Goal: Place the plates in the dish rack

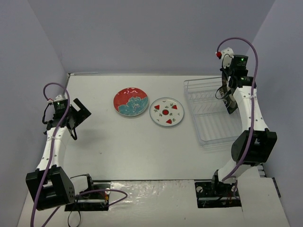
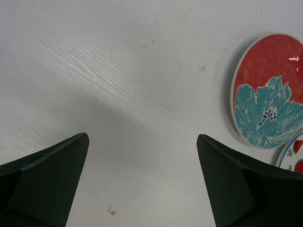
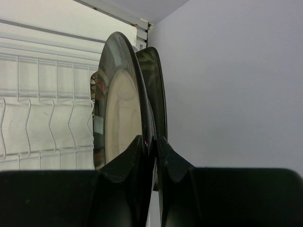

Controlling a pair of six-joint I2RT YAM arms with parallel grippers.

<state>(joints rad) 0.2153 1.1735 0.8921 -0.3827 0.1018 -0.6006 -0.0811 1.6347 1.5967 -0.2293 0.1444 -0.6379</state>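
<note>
The red-and-teal floral plate (image 1: 130,101) and the white watermelon plate (image 1: 166,112) lie flat side by side on the table, left of the dish rack (image 1: 208,124). My right gripper (image 1: 235,75) is over the rack's right side, shut on the rim of the black-rimmed plate with a beige centre (image 3: 120,109), which it holds upright on edge. A second dark plate (image 3: 158,85) stands just behind it; its pattern is hidden. My left gripper (image 1: 78,116) is open and empty, left of the floral plate (image 2: 270,90).
The rack's white wire tines (image 3: 42,109) show left of the held plate. The enclosure's right wall (image 3: 227,85) is close beside the right gripper. The table's back edge runs just behind the rack.
</note>
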